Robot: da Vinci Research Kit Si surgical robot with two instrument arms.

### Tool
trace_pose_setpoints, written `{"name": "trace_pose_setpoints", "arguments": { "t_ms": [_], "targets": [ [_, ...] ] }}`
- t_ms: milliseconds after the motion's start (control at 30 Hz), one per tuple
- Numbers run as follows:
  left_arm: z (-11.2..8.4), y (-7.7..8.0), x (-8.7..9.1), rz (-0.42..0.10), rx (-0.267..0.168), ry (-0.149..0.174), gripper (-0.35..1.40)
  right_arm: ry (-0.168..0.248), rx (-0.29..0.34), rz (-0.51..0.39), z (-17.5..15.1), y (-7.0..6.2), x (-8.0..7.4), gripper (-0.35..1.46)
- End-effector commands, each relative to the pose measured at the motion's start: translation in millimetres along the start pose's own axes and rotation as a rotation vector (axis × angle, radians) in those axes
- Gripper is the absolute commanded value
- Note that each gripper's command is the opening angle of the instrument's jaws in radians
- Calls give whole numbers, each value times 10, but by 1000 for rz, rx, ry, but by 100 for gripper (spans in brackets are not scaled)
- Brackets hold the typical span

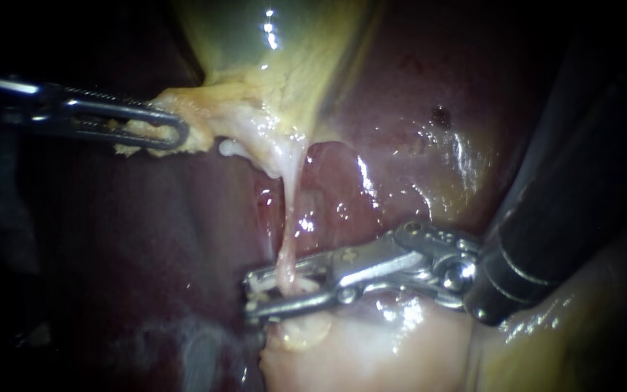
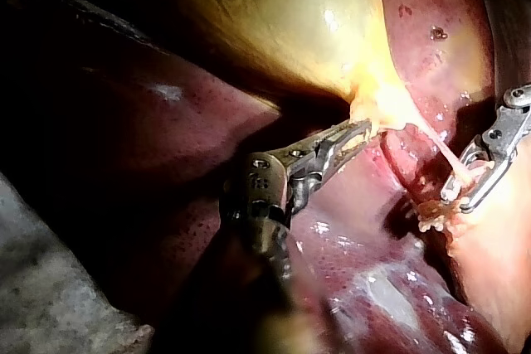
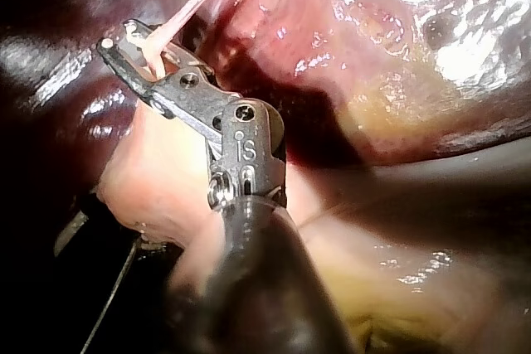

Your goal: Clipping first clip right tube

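Note:
A thin pale tube (image 1: 289,218) runs taut from the yellow neck of the gallbladder (image 1: 284,51) down to pale tissue below. My right instrument (image 1: 250,294) comes in from the right, and its two metal jaws straddle the tube's lower end with a gap showing between them. The right wrist view shows the same tube (image 3: 195,2) passing between those jaws (image 3: 116,39). My left instrument (image 1: 179,134) is shut on the yellowish tissue at the gallbladder's neck and holds it to the left. It shows gripping there in its own wrist view (image 2: 361,130).
Dark red liver (image 1: 146,232) lies behind and around the tube. A pale pink mound of tissue (image 1: 357,348) sits just under the right instrument's jaws. Its dark shaft (image 1: 546,239) crosses the right side.

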Motion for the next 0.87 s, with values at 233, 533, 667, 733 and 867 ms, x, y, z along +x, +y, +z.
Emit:
{"name": "trace_pose_setpoints", "arguments": {
  "t_ms": [233, 533, 667, 733, 867],
  "targets": [
    [0, 0, 0, 0, 0, 0, -35, -38, -19, -11, -3, 2, -2, -35],
    [0, 0, 0, 0, 0, 0, -35, -92, -46, -16, -7, 11, -13, -35],
    [0, -1, 0, 0, 0, 0, -35, -92, -46, -16, -7, 12, -14, -35],
    [0, -1, 0, 0, 0, 0, -35, -92, -46, -16, -7, 13, -14, -35],
    [1, -2, 0, 0, 0, 0, -35, -92, -46, -16, -8, 14, -14, -35]
  ]
}}
